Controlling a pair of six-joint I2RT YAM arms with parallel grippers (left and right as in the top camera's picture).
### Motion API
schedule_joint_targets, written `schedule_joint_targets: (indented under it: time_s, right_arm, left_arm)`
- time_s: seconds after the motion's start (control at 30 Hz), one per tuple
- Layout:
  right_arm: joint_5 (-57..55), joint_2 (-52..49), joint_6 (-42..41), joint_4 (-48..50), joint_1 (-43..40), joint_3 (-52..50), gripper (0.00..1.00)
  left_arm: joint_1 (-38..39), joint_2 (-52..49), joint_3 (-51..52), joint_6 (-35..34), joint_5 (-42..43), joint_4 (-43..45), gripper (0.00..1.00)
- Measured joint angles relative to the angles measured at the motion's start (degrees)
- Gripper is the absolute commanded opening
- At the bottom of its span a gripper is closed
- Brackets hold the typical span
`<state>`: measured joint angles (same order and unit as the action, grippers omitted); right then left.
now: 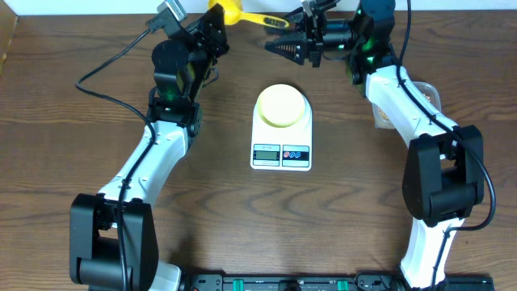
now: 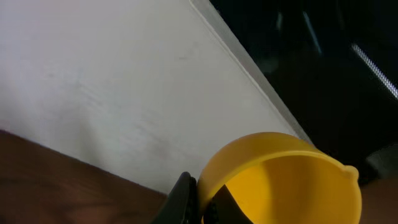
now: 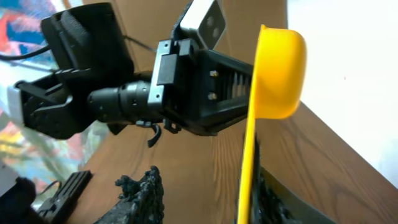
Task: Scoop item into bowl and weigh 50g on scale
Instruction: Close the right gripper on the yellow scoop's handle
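Note:
A yellow scoop is held up at the back of the table, its cup rim pinched by my left gripper; the left wrist view shows the fingers shut on the cup wall. My right gripper stands open around the scoop's handle, which lies against one finger with a wide gap to the other finger. The pale yellow bowl sits on the white scale at the table's middle. A tan patch, probably the beans, shows under my right forearm.
A clear plastic tub lies at the right, mostly hidden by the right arm. A white wall runs along the table's back edge right behind the scoop. Cables trail at the back left.

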<state>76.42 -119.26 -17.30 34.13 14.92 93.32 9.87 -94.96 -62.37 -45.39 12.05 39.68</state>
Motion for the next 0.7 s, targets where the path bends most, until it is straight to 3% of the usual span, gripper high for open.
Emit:
schedule_joint_targets:
  time_s: [0.2, 0.3, 0.7]
  right_arm:
    - [-4.26, 0.00, 0.28, 0.00, 0.00, 0.00, 0.32]
    - [-6.45, -0.02, -0.37, 1.29, 0.00, 0.00, 0.55]
    - [-8.44, -0.04, -3.54, 7.30, 0.02, 0.09, 0.58]
  left_arm:
    - [0.00, 0.00, 0.00, -5.38, -1.79, 0.00, 0.08]
    - [0.00, 0.00, 0.00, -9.81, -1.92, 0.00, 0.08]
    - [0.00, 0.00, 0.00, -14.34, -1.95, 0.02, 0.08]
